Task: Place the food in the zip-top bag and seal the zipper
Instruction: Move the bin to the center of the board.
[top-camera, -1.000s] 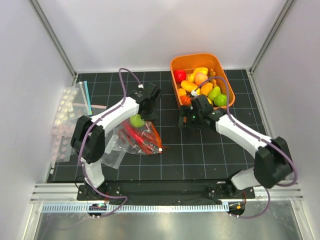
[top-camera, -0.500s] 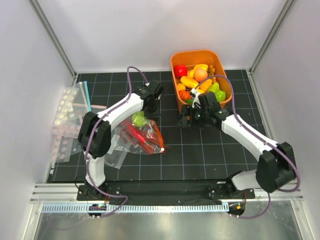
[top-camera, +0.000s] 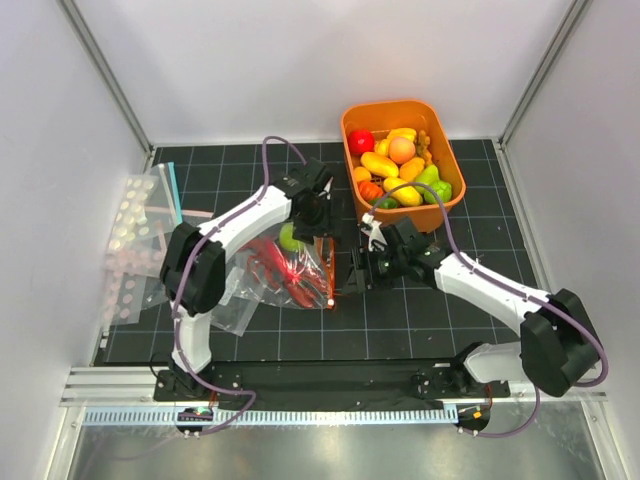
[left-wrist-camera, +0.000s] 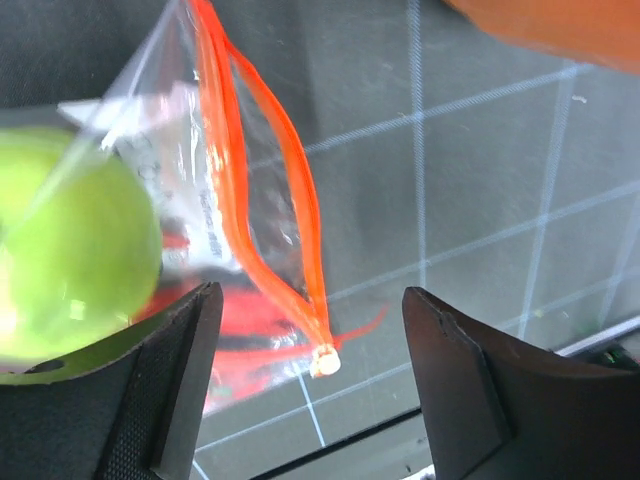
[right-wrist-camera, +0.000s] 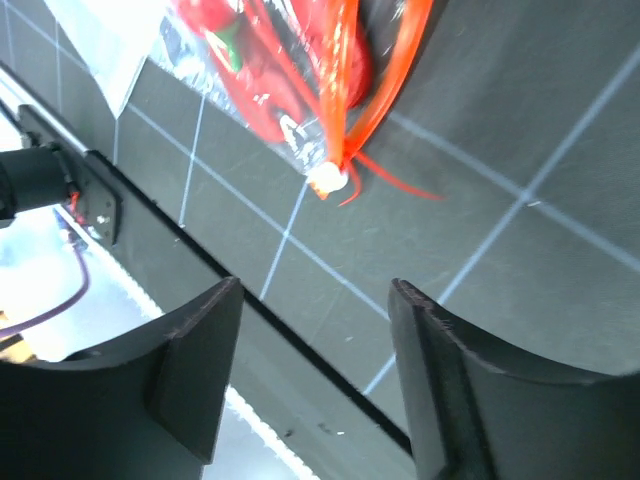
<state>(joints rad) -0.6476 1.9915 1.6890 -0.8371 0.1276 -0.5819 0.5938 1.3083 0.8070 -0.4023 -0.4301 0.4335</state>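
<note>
The clear zip-top bag (top-camera: 285, 275) lies on the black grid mat with the red lobster (top-camera: 280, 268) inside it. The light-green fruit (top-camera: 290, 237) rests at the bag's upper end; in the left wrist view the fruit (left-wrist-camera: 70, 250) sits partly under clear film. The red-orange zipper (top-camera: 324, 268) gapes apart, its two strips (left-wrist-camera: 262, 180) meeting at a white end piece (left-wrist-camera: 325, 360). My left gripper (top-camera: 316, 214) hovers over the fruit and the bag's mouth, open and holding nothing (left-wrist-camera: 310, 390). My right gripper (top-camera: 360, 270) hangs open just right of the zipper (right-wrist-camera: 340, 90), empty (right-wrist-camera: 315, 375).
An orange bin (top-camera: 352, 125) full of toy produce stands at the back right, close behind both grippers. A flat clear bag with a teal strip (top-camera: 140, 225) lies at the left edge. Another clear bag (top-camera: 228, 312) lies under the zip-top bag's near corner. White walls enclose the mat.
My left gripper has shifted right over the bag's mouth and opened. My right gripper has come away from the bin, down and left toward the zipper.
</note>
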